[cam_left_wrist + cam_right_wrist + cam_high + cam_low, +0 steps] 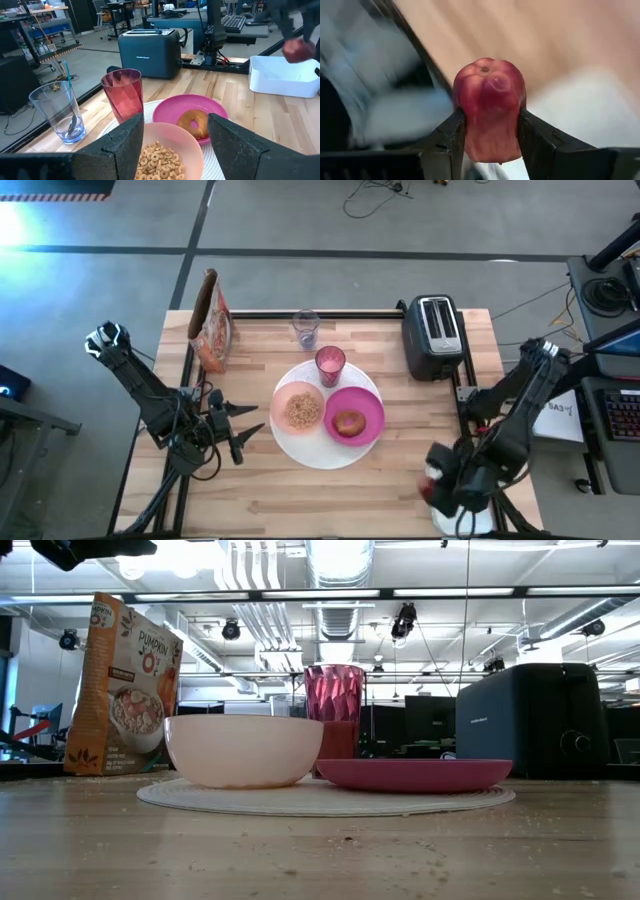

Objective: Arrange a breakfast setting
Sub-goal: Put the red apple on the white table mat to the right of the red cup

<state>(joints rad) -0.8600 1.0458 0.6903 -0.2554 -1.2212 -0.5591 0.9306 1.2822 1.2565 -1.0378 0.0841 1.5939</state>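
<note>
A large white plate (300, 448) at the table's middle carries a pale pink bowl (298, 408) of cereal rings and a magenta plate (372, 406) with a brown ring doughnut (349, 423). A pink cup (330, 363) stands at the white plate's far edge. A teal-handled spoon (66, 95) stands in the clear tumbler (305, 327). My left gripper (250, 432) hovers open to the left of the bowl. My right gripper (432, 477), over the near right corner, is shut on a small red food (490, 112), which also shows in the left wrist view (299, 50). My right gripper pinches the small red food by two opposite sides (462, 117) between its two fingers, about halfway along its length. The fingers slant down from above. The food is lifted clear, its dimpled end (485, 70) pointing away from the wrist.
A black toaster (433, 337) stands at the far right and a cereal bag (211, 325) at the far left. A white bin (285, 76) sits at the near right corner under my right gripper. Bare wood lies along the near edge.
</note>
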